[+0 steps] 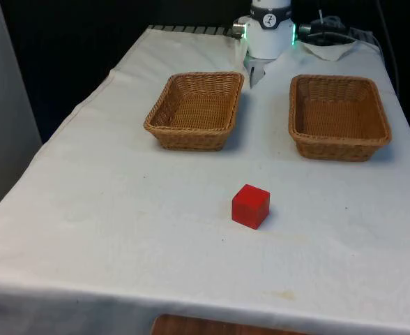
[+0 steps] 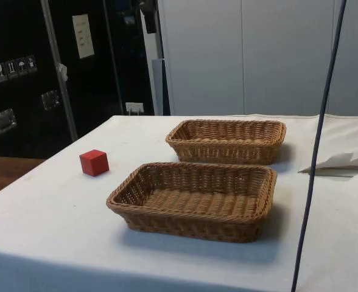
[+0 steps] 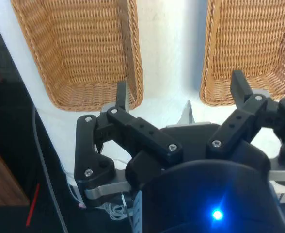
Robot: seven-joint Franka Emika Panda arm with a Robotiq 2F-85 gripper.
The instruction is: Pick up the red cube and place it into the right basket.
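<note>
The gripper (image 3: pixel 181 97) is held high over the table's far end, fingers (image 3: pixel 240 87) spread wide and nothing gripped, poised above the strip of white cloth (image 1: pixel 121 209) between two wicker baskets. The red cube (image 1: pixel 251 206) is seen resting flat on the cloth nearer the front edge, one corner turned toward the front camera, at about seven o'clock from the right basket (image 1: pixel 339 116) and five o'clock from the left basket (image 1: pixel 196 109). Open cloth is left all around the cube.
</note>
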